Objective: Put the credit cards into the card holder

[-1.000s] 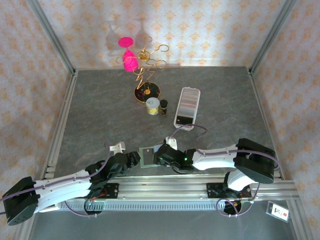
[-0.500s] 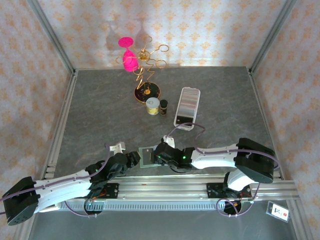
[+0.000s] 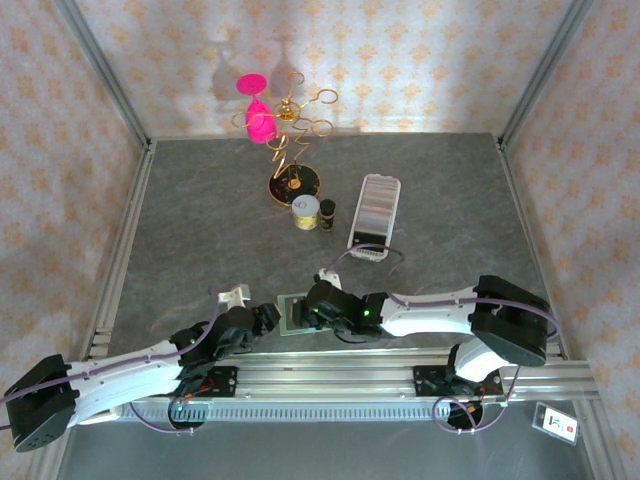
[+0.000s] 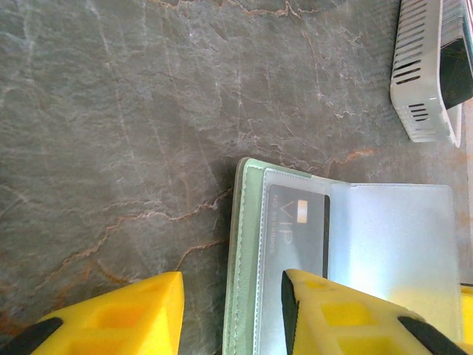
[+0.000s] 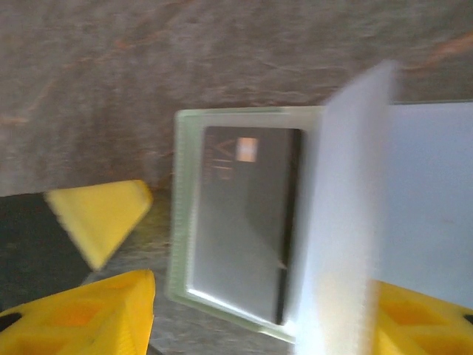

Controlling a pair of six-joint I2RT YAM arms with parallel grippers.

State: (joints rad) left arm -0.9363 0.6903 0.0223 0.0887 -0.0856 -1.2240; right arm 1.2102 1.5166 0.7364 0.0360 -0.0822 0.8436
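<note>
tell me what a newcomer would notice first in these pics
The two arms meet at the near edge of the table, the left gripper and right gripper both open over an open sage-green card holder with a dark VIP card in its clear pocket. At the far side, a bright pink wine glass hangs on a curly gold wire stand, with a long white basket of cards nearby.
</note>
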